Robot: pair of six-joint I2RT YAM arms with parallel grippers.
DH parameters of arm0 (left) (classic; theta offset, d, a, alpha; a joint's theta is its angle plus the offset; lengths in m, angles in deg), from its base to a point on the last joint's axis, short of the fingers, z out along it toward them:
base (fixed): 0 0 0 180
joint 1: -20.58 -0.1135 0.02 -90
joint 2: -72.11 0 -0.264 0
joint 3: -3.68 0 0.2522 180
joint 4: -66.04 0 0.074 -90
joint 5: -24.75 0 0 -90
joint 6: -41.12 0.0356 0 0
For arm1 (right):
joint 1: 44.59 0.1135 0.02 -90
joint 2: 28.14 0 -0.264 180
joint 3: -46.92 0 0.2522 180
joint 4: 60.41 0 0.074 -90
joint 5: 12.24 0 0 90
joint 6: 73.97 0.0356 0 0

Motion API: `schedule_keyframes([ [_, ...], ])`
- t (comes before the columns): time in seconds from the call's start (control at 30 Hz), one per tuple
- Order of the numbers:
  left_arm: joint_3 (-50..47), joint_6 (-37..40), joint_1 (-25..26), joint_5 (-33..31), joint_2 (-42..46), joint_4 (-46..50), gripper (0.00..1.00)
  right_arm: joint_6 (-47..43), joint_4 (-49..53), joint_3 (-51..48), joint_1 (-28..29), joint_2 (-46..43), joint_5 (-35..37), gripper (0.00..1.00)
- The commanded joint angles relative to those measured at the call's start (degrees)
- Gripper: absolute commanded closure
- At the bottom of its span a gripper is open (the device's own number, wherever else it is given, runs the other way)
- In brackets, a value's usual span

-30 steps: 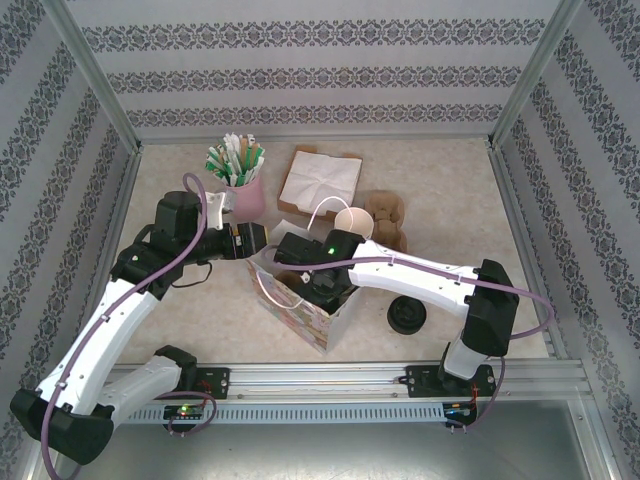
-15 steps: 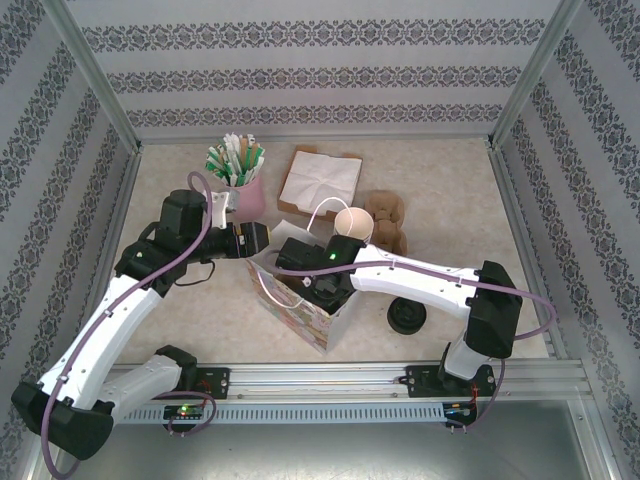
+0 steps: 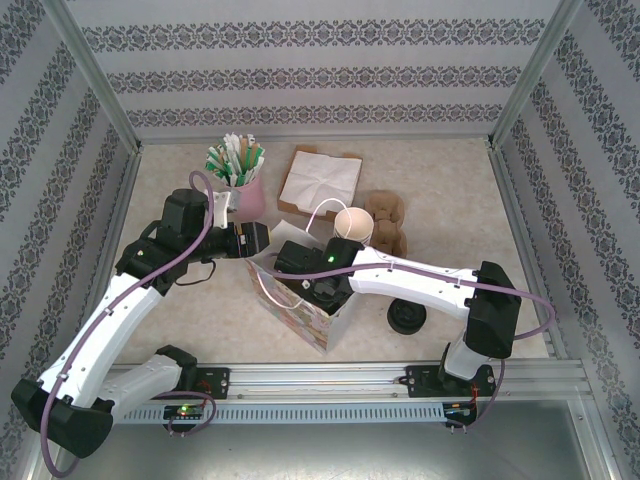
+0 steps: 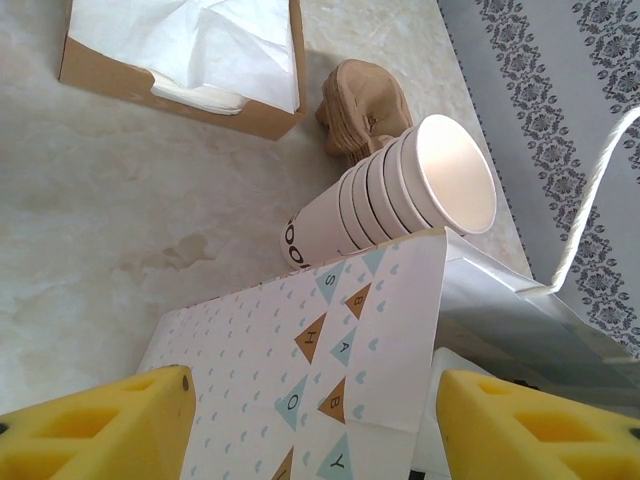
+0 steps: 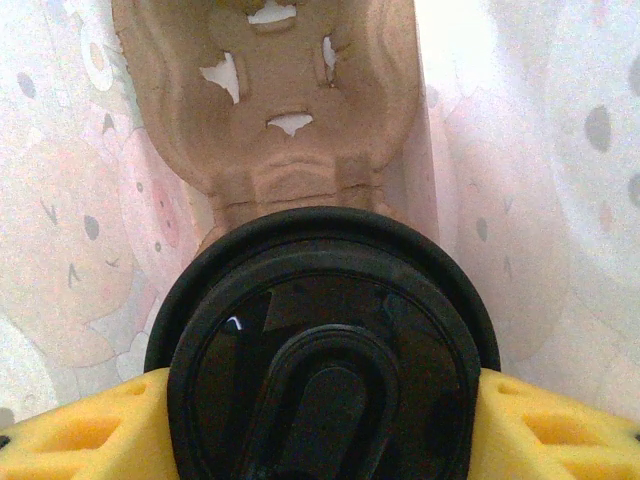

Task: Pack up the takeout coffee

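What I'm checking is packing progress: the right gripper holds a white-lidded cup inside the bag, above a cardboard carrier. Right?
No: the takeout coffee has a black lid, not a white one, as the right wrist view shows. Otherwise right: the right gripper holds it inside the bag, above the cardboard carrier.

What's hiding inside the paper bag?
The right end effector is inside the paper bag, holding the takeout coffee by its black lid, with a brown cup carrier beyond it. The lid covers the cup itself.
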Motion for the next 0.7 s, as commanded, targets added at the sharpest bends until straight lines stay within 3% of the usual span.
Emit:
schedule_keyframes([
  [0.0,1.8,1.3,0.9,-0.9,0.2,1.3,0.34,0.6,5.6,-2.7,0.0,3.4,0.1,0.44],
  [0.33,2.1,1.4,1.1,-1.7,0.4,1.9,0.34,1.1,7.7,2.6,-0.2,1.2,3.1,0.24],
  [0.67,2.3,1.3,1.2,-2.0,0.1,1.9,0.34,1.3,9.4,6.9,-0.3,-0.8,4.1,0.14],
])
